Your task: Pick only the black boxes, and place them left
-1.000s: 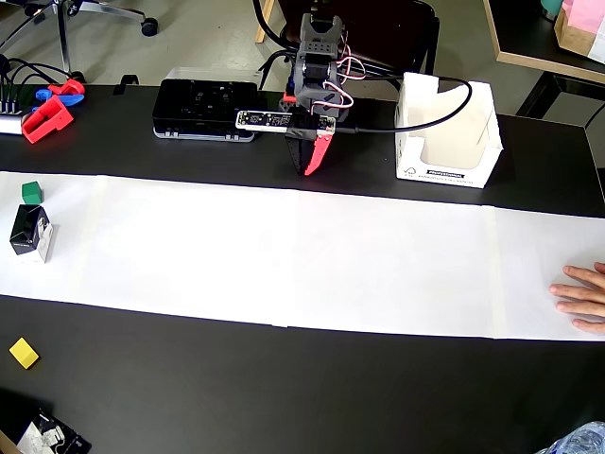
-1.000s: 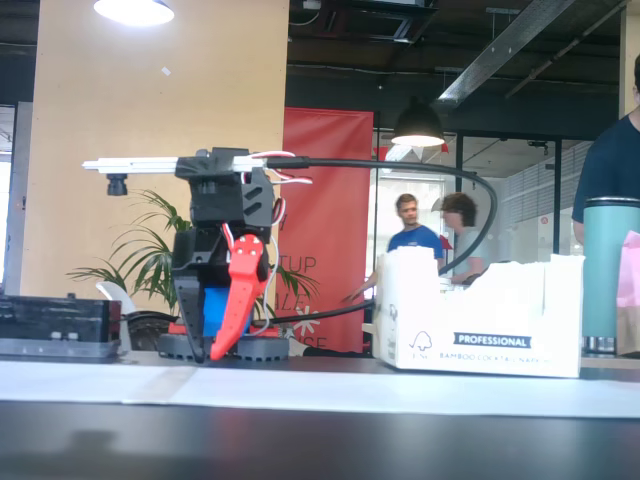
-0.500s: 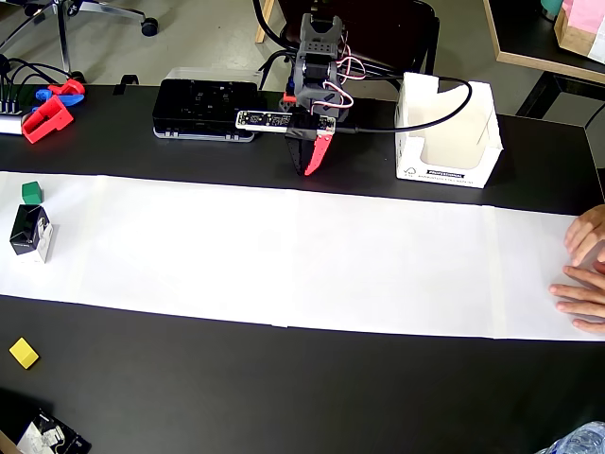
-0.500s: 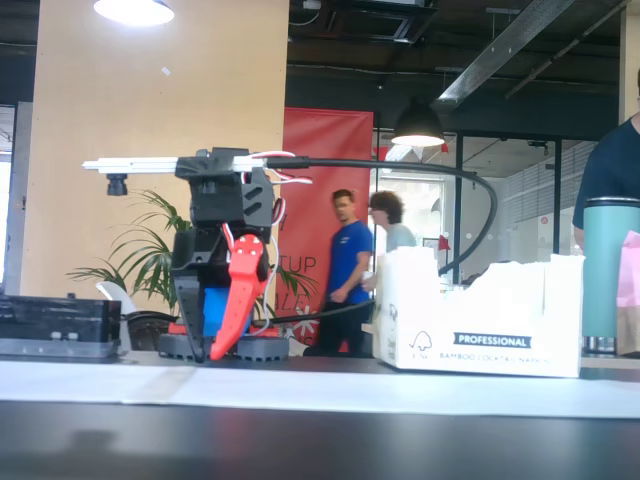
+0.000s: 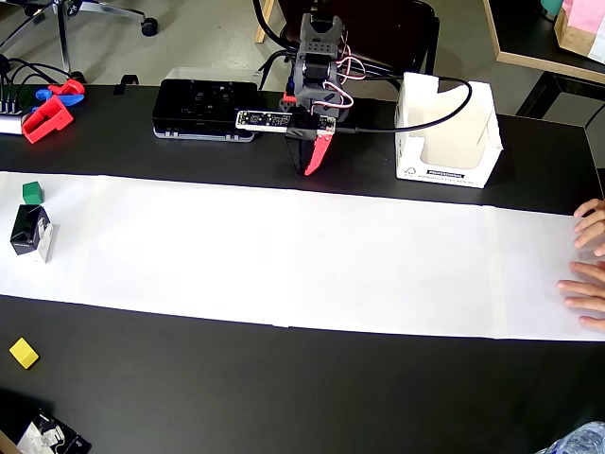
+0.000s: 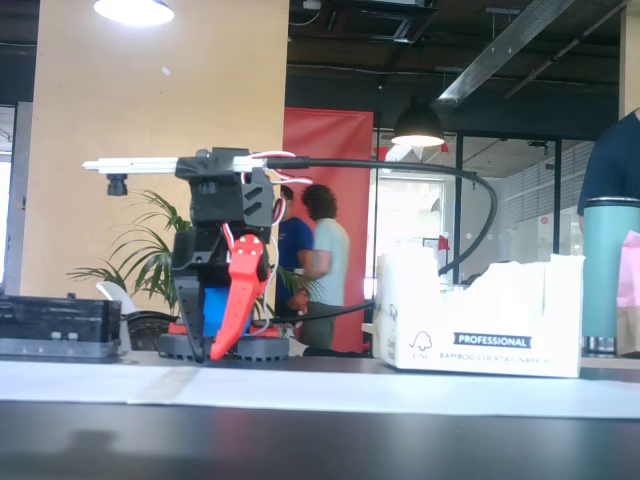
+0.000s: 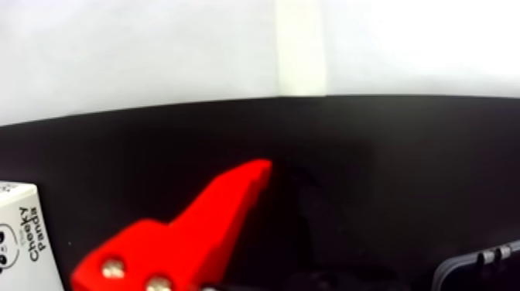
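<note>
Overhead view: matte black worktop [image 5: 284, 388] crossed by a long white paper strip [image 5: 284, 251]. Small upright black-faced carton [image 5: 30, 233] stands at the strip's left end, a green cube [image 5: 32, 192] just behind it. White open-topped cardboard tray [image 5: 446, 132] sits right of the arm.

Fixed view: red-and-black hand [image 6: 213, 350] points down, tips pressed together, seemingly empty. Orange wall, hanging lamps behind.

Wrist view: red finger [image 7: 186, 240] over black worktop.
</note>
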